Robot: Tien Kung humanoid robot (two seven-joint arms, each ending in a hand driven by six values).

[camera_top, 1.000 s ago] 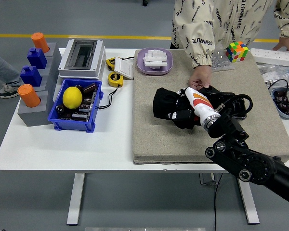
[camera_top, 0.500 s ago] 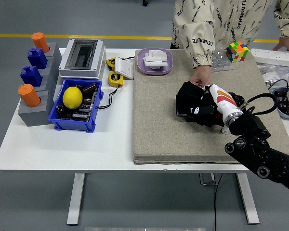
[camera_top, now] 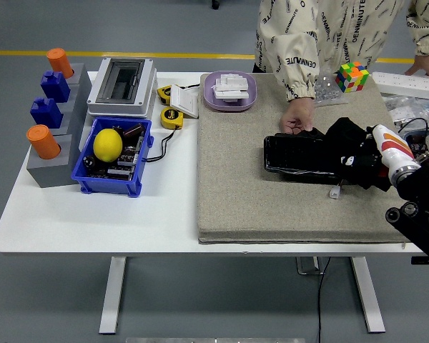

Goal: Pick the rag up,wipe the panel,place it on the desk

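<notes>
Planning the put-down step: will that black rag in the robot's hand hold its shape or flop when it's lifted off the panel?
Probably floppy: the black rag bunches in soft folds around the right hand. It looks light, draped over the panel. It should neither roll nor tip when dropped.

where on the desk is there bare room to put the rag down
Free: the mat left of the panel and along its near edge; the white tabletop in front of the blue bin. Crowded: the far left, the right edge.
</notes>
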